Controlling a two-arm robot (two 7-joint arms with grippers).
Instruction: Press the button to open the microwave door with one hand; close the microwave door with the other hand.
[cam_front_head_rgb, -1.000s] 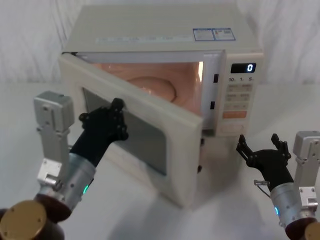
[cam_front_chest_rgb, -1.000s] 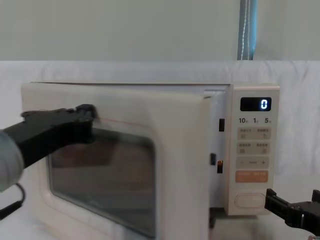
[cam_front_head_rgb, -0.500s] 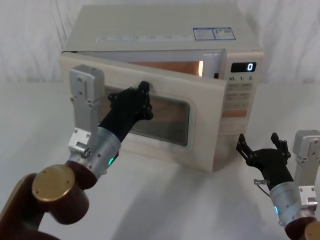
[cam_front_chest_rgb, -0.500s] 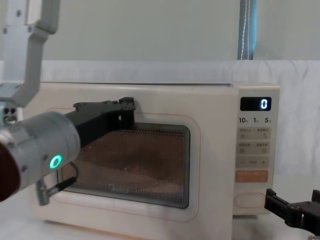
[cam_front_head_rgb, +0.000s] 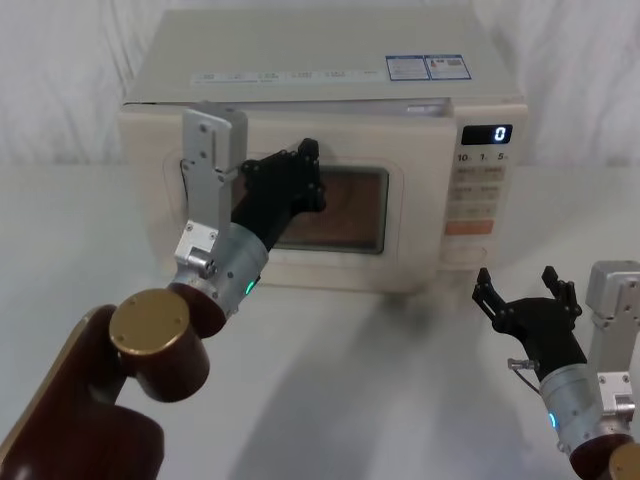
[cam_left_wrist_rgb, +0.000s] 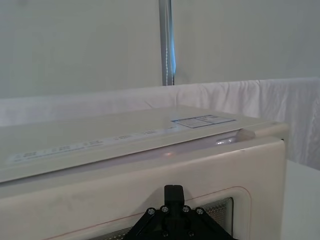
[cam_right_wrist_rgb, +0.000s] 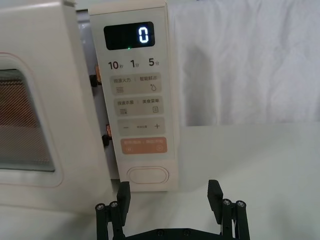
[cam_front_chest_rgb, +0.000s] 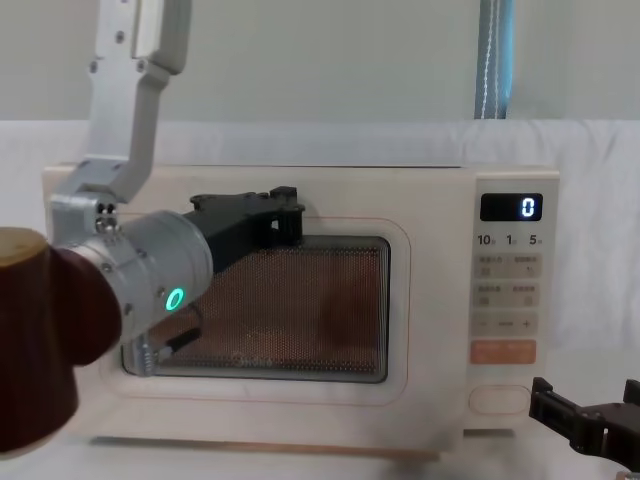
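Against microwave door (cam_front_head_rgb: 350, 215), left hand (cam_front_head_rgb: 300, 170) grip unclear; right hand (cam_front_head_rgb: 528, 295) spread open.

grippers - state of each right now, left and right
Left gripper: pressed against the microwave door, open or closed cannot be told.
Right gripper: open, holding nothing, in front of the button.

The left gripper (cam_front_head_rgb: 300, 170) covers the upper left of the microwave door (cam_front_head_rgb: 350, 240) window, its fingers' spread unreadable. In the right wrist view the door runs off the left edge. Printed keys on the microwave (cam_front_head_rgb: 330, 60) panel are large enough there to read.
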